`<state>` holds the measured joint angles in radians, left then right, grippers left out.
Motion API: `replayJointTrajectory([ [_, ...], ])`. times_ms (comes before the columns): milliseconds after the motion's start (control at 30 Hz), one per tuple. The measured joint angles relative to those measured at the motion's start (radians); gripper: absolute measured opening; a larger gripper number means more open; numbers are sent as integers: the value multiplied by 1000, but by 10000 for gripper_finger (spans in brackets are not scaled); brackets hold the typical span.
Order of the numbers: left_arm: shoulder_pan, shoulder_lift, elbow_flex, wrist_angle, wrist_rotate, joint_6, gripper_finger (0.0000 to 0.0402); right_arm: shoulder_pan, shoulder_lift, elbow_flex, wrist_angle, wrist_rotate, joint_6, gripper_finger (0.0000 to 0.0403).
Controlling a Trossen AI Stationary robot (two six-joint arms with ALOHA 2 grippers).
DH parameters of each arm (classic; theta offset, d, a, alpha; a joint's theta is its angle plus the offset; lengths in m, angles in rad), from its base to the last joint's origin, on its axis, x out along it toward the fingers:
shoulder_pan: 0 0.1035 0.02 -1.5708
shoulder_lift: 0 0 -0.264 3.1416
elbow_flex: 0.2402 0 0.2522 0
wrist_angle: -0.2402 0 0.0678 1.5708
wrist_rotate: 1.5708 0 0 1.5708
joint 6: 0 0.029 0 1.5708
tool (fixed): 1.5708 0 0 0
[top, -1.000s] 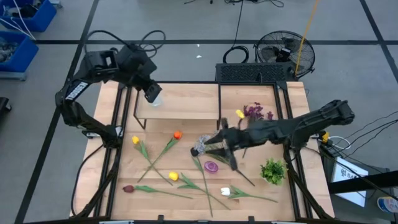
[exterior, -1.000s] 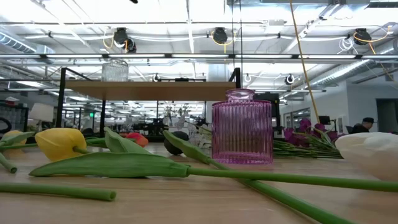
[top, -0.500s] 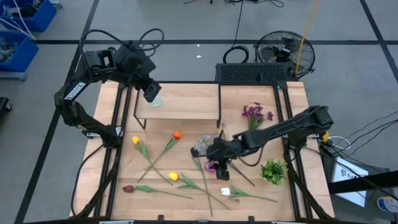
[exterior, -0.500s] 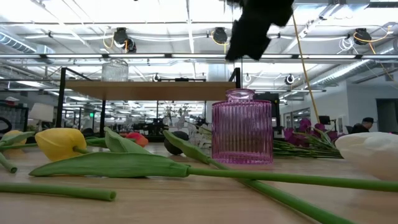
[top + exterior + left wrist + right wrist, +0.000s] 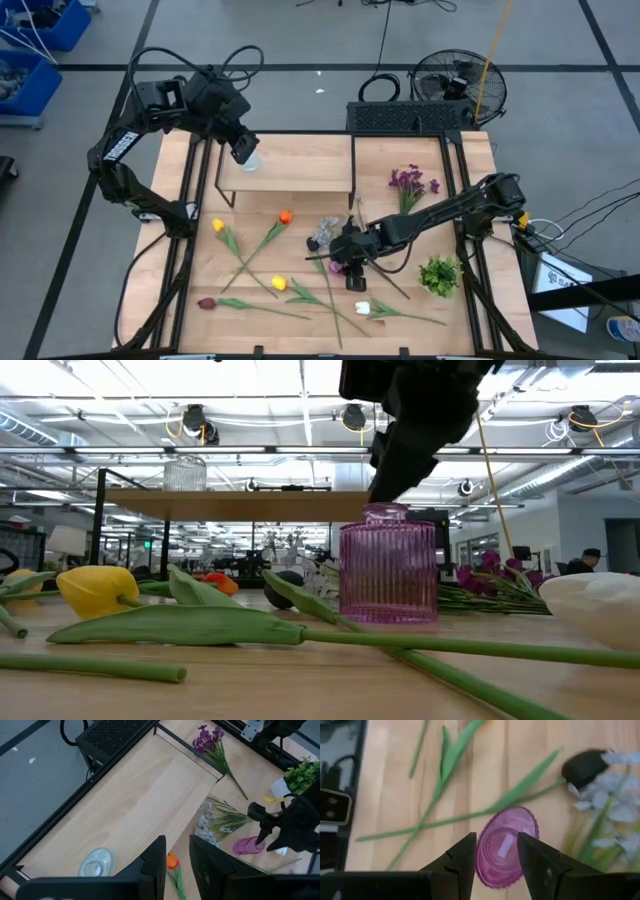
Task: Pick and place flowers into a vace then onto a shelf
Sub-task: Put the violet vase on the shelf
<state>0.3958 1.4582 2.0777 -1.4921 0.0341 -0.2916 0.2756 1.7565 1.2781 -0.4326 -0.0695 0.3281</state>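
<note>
A pink-purple ribbed vase (image 5: 340, 267) stands on the table near its middle. My right gripper (image 5: 497, 840) hangs just above its mouth (image 5: 385, 510), part open and empty. My left gripper (image 5: 243, 150) is part open and empty above the shelf (image 5: 300, 165), next to a clear glass vase (image 5: 95, 861) standing on the shelf's left end. Orange (image 5: 286, 216), yellow (image 5: 279, 283), dark red (image 5: 206, 303) and white (image 5: 362, 308) flowers lie flat on the table, with pale sprays (image 5: 325, 232) and a purple cluster (image 5: 410, 180). My right gripper has nothing between its two fingertips. The fingers point down, slanting from the table's right, over the vase's mouth. No flower is lifted clear of the table.
A short green tuft in a white pot (image 5: 438, 275) stands at the near right. A loose stem (image 5: 395, 285) lies between it and the purple vase. A black fan (image 5: 455, 85) and a black box (image 5: 410, 115) sit beyond the far edge.
My right gripper has gone from by the shelf's right end toward the near edge and a little left, then down to just above the purple vase's mouth. No flower has gone with it.
</note>
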Motion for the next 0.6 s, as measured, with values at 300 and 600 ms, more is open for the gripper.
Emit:
replayJointTrajectory([
  [300, -3, 0, 0, 0, 0, 24, 88, -8, -11, -2, -35, 72, -8, 137],
  [600, -4, 0, 0, 0, -2, 27, 88, -16, -3, -37, 1, 99, -48, 137],
])
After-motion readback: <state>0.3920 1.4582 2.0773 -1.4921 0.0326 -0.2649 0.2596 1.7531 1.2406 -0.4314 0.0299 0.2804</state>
